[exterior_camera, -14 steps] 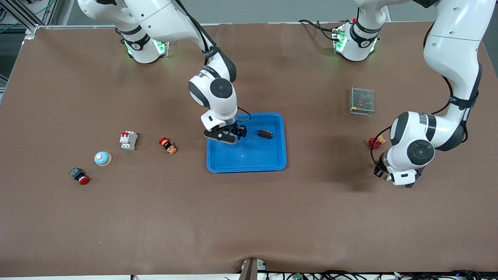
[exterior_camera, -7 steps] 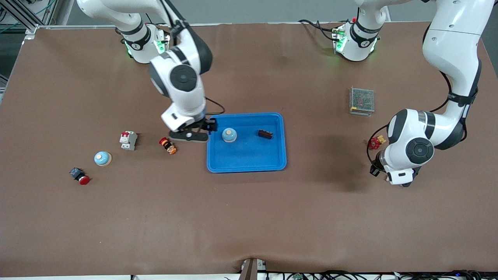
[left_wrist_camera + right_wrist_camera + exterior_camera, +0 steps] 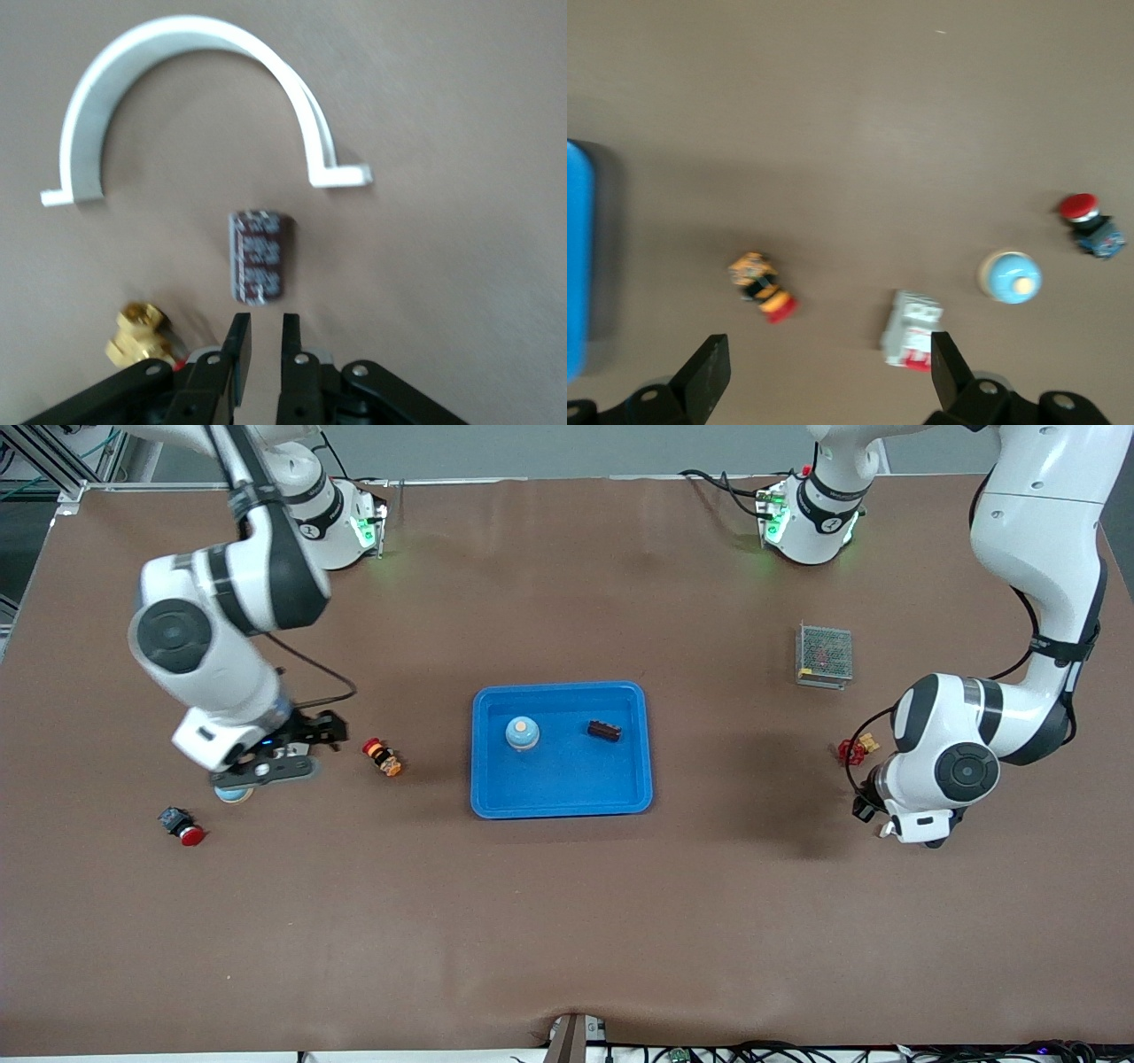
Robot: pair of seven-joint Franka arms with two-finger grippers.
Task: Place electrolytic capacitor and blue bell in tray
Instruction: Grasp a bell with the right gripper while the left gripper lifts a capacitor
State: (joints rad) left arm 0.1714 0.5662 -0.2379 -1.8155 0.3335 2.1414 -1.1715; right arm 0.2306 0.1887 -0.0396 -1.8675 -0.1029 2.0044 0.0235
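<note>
With one bell [image 3: 522, 732] in the tray [image 3: 496, 802], the left gripper [image 3: 261, 329], jaws barely parted and empty, should widen to straddle the capacitor [image 3: 257, 257] mid-frame (right gripper [image 3: 826, 350], jaws spread, sweeps away from the tray).

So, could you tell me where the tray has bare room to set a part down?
Inside the tray, the half nearer the front camera is bare. The blue bell and a dark block sit in its farther half, apart.
</note>
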